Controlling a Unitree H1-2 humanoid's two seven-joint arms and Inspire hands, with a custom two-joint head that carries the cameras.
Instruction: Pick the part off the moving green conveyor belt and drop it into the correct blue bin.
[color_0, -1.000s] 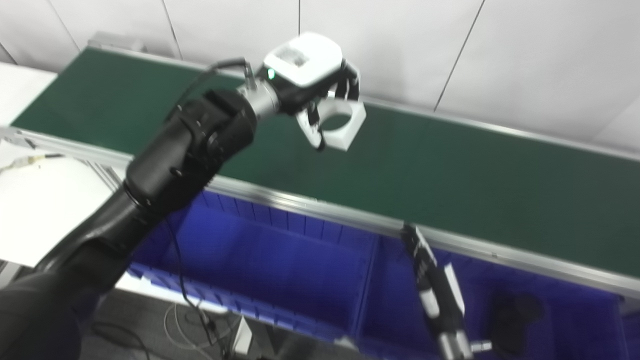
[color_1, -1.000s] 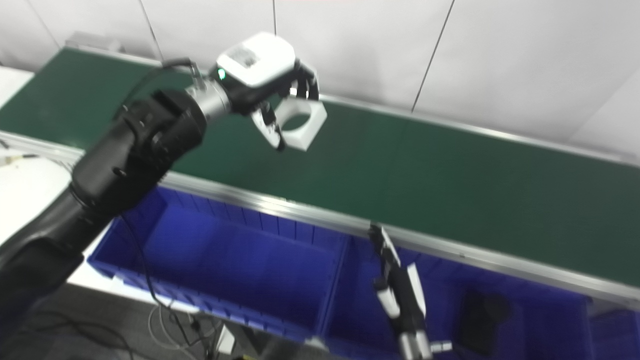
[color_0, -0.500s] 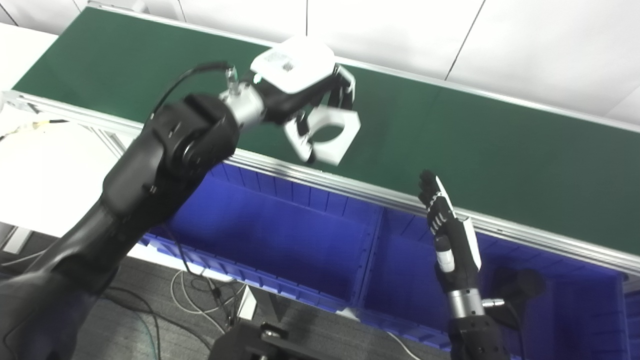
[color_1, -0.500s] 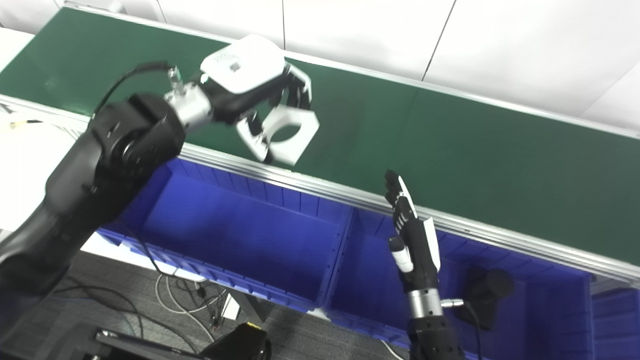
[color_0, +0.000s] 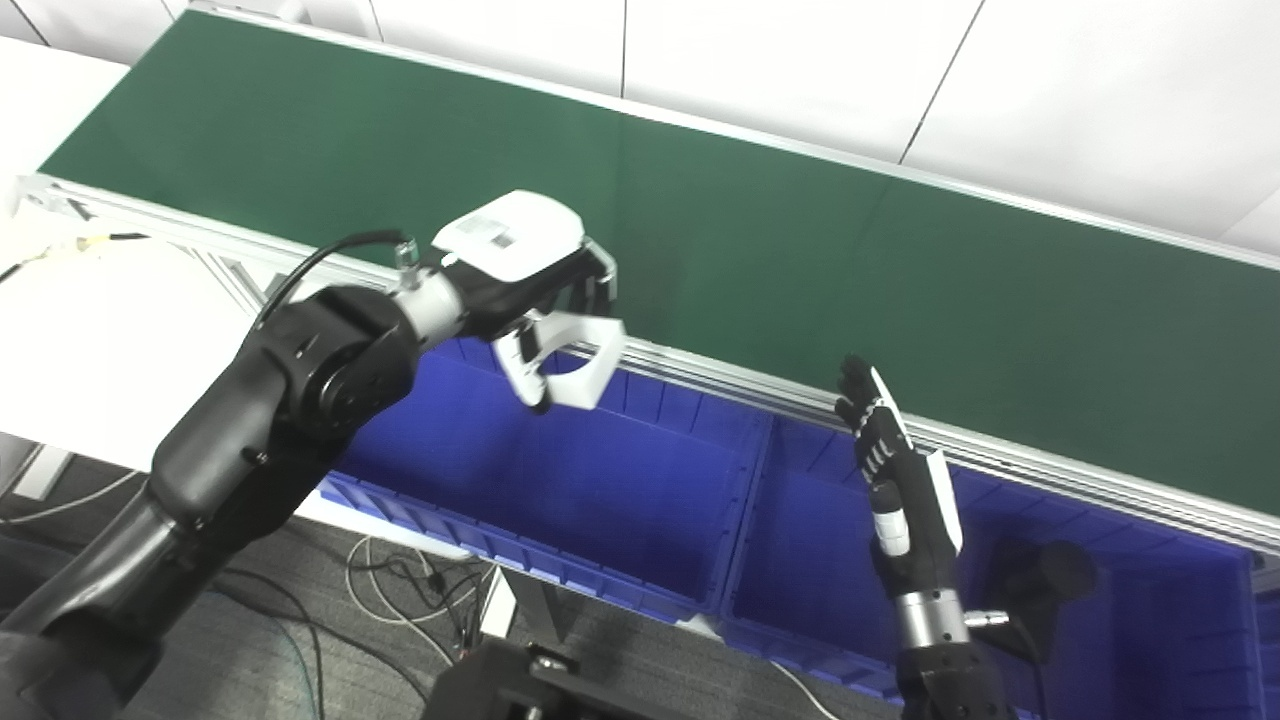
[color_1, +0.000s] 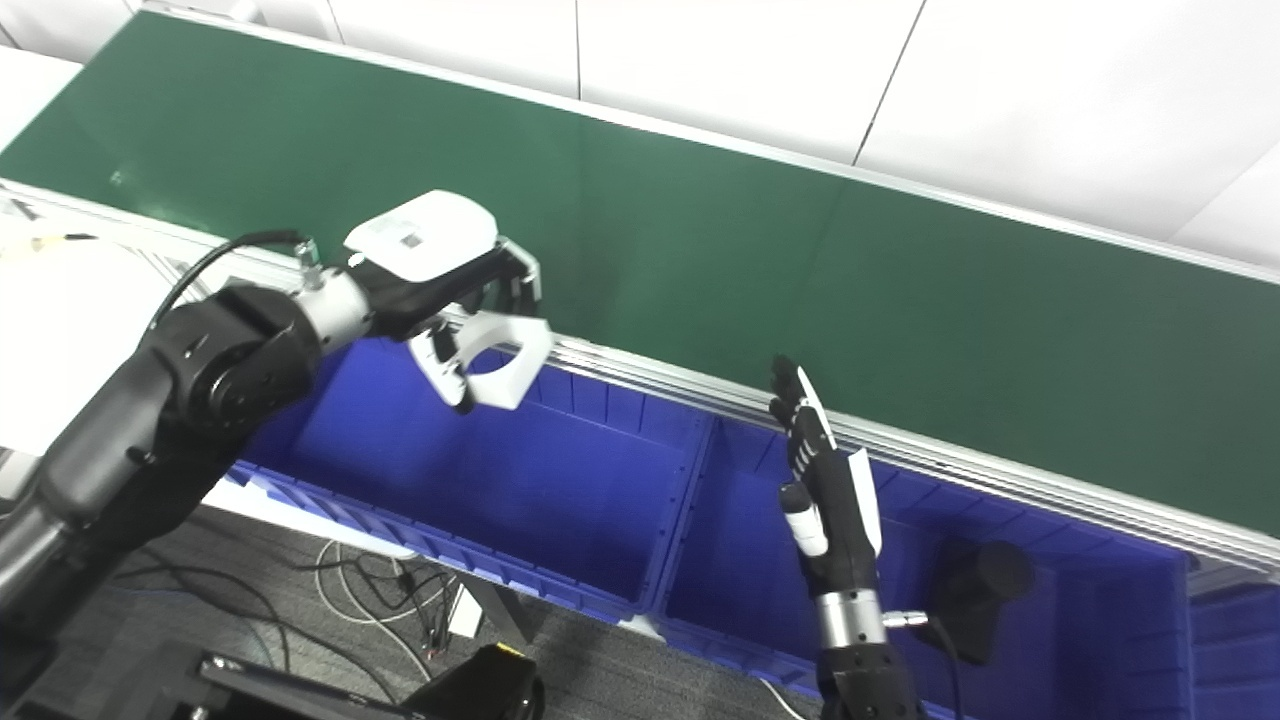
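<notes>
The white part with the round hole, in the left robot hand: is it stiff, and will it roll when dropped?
The white part probably is stiff: it keeps its shape in the left robot hand. Its flat sides suggest it lands without rolling in the blue bin. Being hollow, it is likely light.

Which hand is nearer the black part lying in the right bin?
Right. The right hand is raised just left of the black part; the left hand holds the white part over the other bin.

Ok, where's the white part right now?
The white part is held in the left hand, above the left blue bin, just past the conveyor's near rail.
</notes>
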